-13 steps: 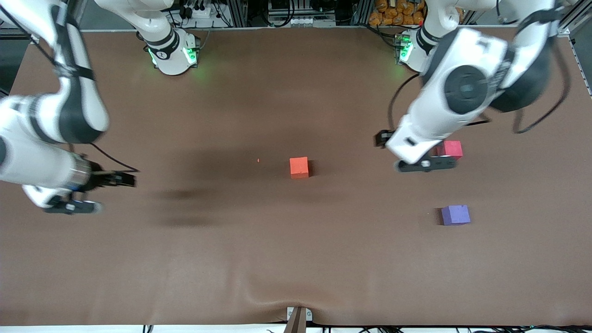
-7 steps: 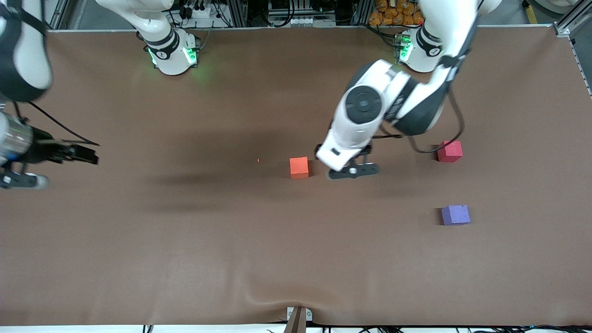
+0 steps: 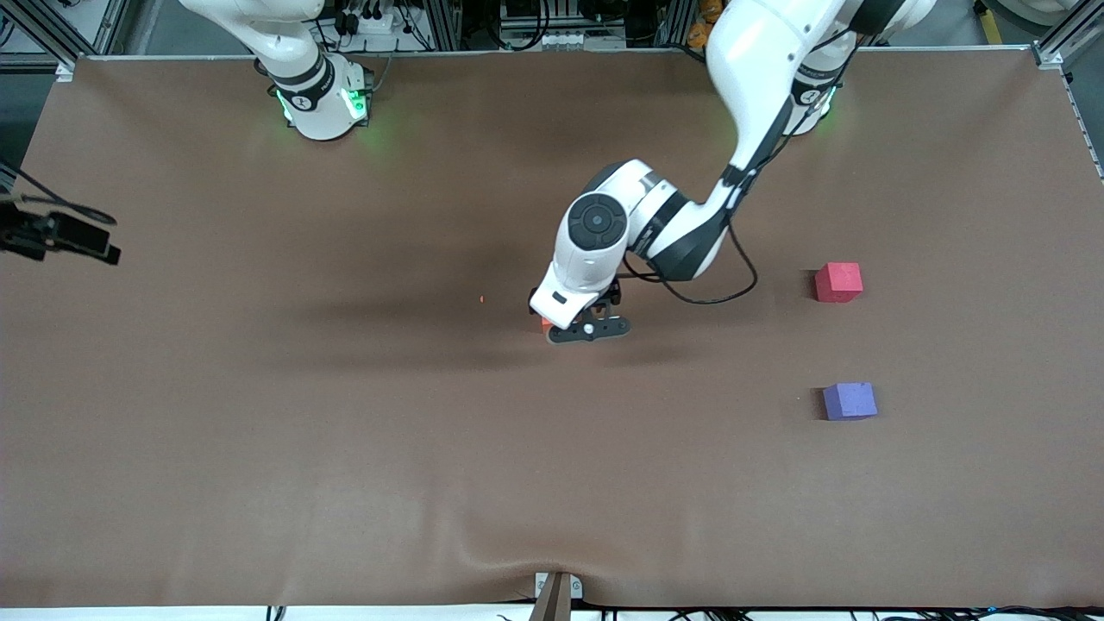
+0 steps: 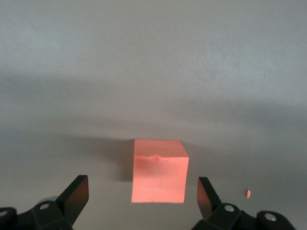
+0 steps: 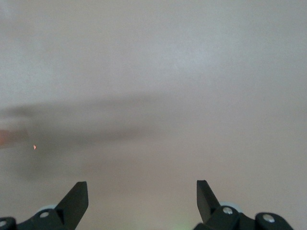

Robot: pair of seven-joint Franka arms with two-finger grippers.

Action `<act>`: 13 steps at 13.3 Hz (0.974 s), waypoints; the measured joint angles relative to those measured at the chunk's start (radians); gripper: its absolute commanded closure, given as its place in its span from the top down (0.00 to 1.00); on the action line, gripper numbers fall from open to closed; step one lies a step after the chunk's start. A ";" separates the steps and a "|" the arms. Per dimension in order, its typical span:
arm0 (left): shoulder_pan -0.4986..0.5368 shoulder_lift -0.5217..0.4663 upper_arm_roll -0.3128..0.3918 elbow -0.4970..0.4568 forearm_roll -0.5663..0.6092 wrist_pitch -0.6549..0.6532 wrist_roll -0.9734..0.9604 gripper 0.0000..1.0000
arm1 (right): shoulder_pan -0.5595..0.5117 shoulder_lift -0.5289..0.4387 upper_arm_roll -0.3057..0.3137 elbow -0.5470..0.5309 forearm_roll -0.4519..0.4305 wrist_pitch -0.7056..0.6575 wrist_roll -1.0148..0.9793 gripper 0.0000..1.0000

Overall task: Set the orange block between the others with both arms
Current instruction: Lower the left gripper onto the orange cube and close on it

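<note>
Orange block (image 4: 159, 171) sat mid-table, untouched, left gripper (image 3: 589, 329) hovered over it with fingers (image 4: 76, 194) spread wide either side, red-pink cube (image 3: 838, 282) and purple cube (image 3: 849, 401) toward the left arm's end, purple nearer the camera, right gripper (image 5: 141, 201) wide open, empty, over bare table (image 3: 345, 448).

Right gripper (image 5: 142, 203): two black fingers (image 5: 76, 199) poke in from the frame's edge, standing wide apart with nothing between them
Table (image 5: 158, 72): plain brown surface fills the view under the gripper
Shadows: soft dark bands streak across the table, well clear of the fingers
Orange speck (image 5: 34, 147): a tiny crumb sits on the table inside the shadow
Orange smudge (image 5: 7, 136): a faint blurred patch at the frame's edge, near the speck; can't tell what it is
</note>
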 measured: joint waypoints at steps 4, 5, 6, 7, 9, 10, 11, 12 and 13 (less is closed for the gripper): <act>-0.016 0.026 0.000 0.003 0.000 0.007 0.032 1.00 | 0.000 -0.010 0.000 -0.003 0.000 -0.010 0.000 1.00; -0.019 0.026 0.000 0.003 0.000 0.007 0.033 1.00 | -0.001 -0.010 0.000 -0.003 0.000 -0.010 0.000 1.00; -0.022 0.026 0.000 0.003 0.000 0.007 0.033 1.00 | -0.001 -0.009 0.000 -0.003 0.000 -0.010 0.000 1.00; -0.027 0.027 0.000 0.003 0.000 0.007 0.033 1.00 | -0.002 -0.009 0.000 -0.003 -0.001 -0.010 0.000 1.00; -0.033 0.035 0.000 0.002 0.000 0.007 0.033 1.00 | -0.002 -0.007 0.001 -0.004 -0.001 -0.007 0.000 1.00; -0.035 0.042 0.001 0.002 0.000 0.008 0.033 1.00 | -0.002 -0.007 0.001 -0.004 -0.001 -0.006 0.000 1.00; -0.036 0.051 0.001 0.003 0.000 0.015 0.033 1.00 | -0.002 -0.007 0.002 -0.004 -0.001 -0.006 0.000 1.00; -0.036 0.062 0.001 0.003 0.000 0.025 0.033 1.00 | -0.002 -0.007 0.003 -0.004 -0.001 -0.005 0.000 1.00; -0.036 0.072 0.002 0.003 0.000 0.034 0.034 1.00 | -0.002 -0.007 0.003 -0.003 -0.001 -0.005 0.000 1.00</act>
